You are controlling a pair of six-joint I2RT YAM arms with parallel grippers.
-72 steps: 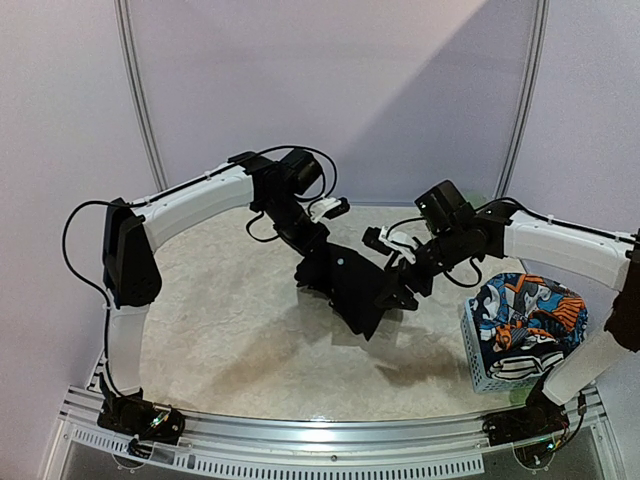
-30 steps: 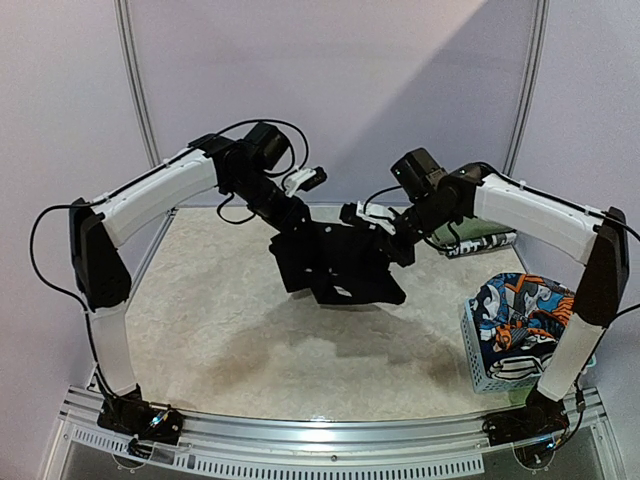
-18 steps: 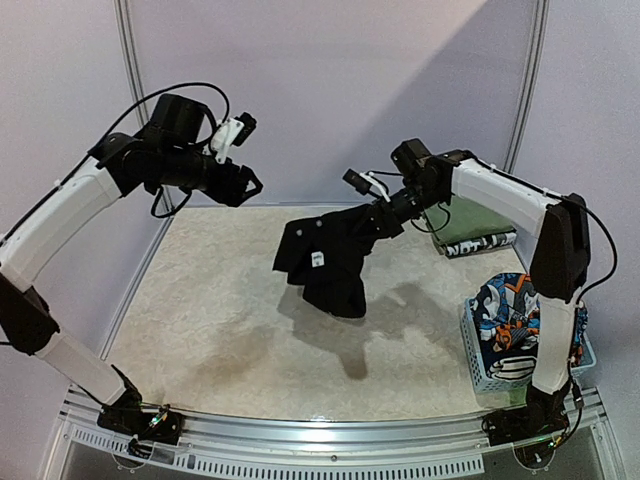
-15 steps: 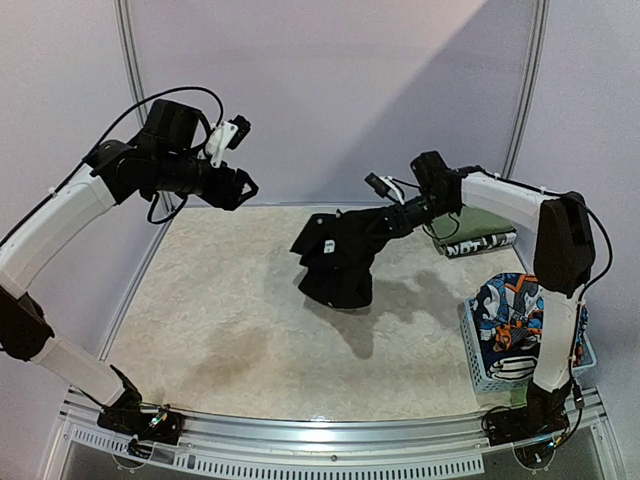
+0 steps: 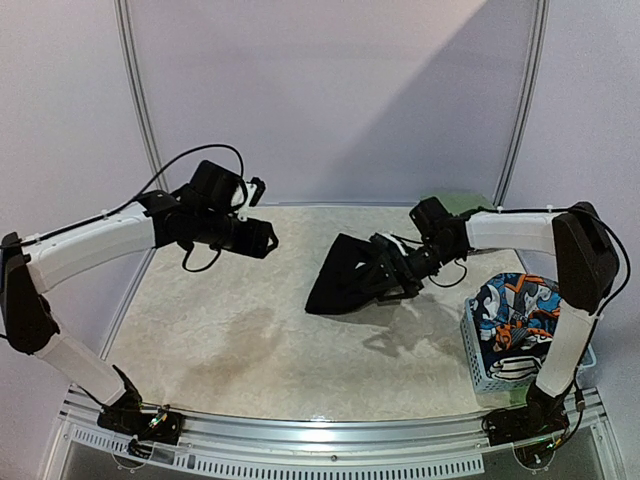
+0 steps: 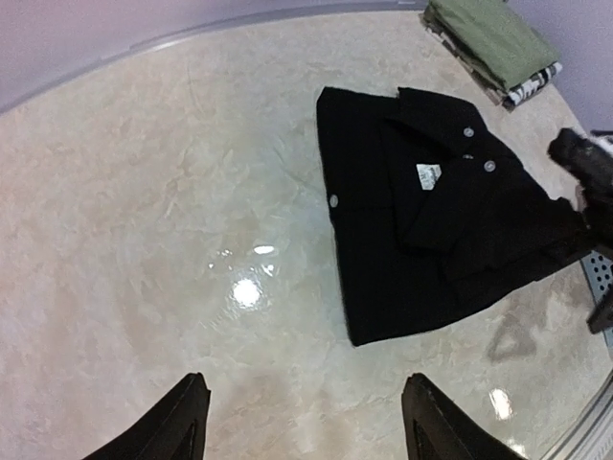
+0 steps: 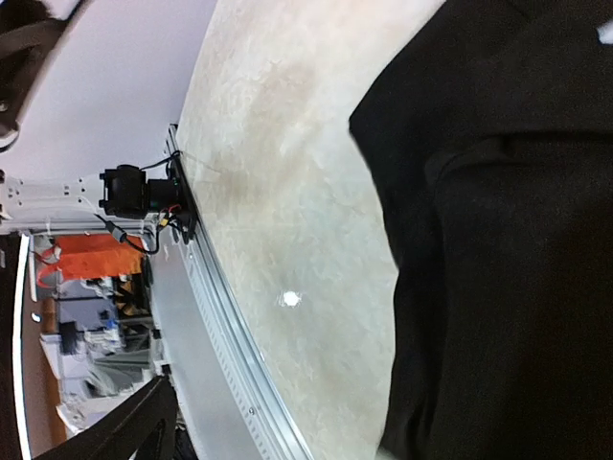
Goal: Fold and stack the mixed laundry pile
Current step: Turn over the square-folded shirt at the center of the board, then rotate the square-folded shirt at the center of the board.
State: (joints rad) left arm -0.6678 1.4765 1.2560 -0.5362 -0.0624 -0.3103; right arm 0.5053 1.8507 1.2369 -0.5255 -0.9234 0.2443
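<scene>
1. From above, the black garment [image 5: 345, 283] lies on the table [image 5: 220, 320] right of centre, narrowing toward the near left. The right gripper [image 5: 393, 278] is down at its right-hand edge, where the cloth bunches. In this view the black fingers merge with the black cloth.
2. The right wrist view shows more of that tool. One finger [image 7: 144, 422] sits at the lower left, far from the middle of the view, with bare table between it and the garment. The other finger is lost against the black. So the jaws stand wide apart, with no clamping visible.
3. In the left wrist view the left gripper [image 6: 306, 393] has both fingers spread wide, with only bare table between them. The top view adds that it hangs above the table, well apart from the garment on its left side.
4. Only the left wrist view gives the garment's detail. It is spread mostly flat, with small pale buttons [image 6: 467, 132] and a white label [image 6: 428, 172]. Its right part is rumpled near the right gripper.
5. The same view shows the olive-green cloth [image 6: 488, 34], neatly folded at the far right on top of a black-and-white printed piece [image 6: 532, 84]. From above, the right arm hides most of that stack.
6. Only the top view shows the cartoon-print garment [image 5: 525, 315], heaped in the pale blue basket [image 5: 490, 375] at the near right, apart from the black garment.
</scene>
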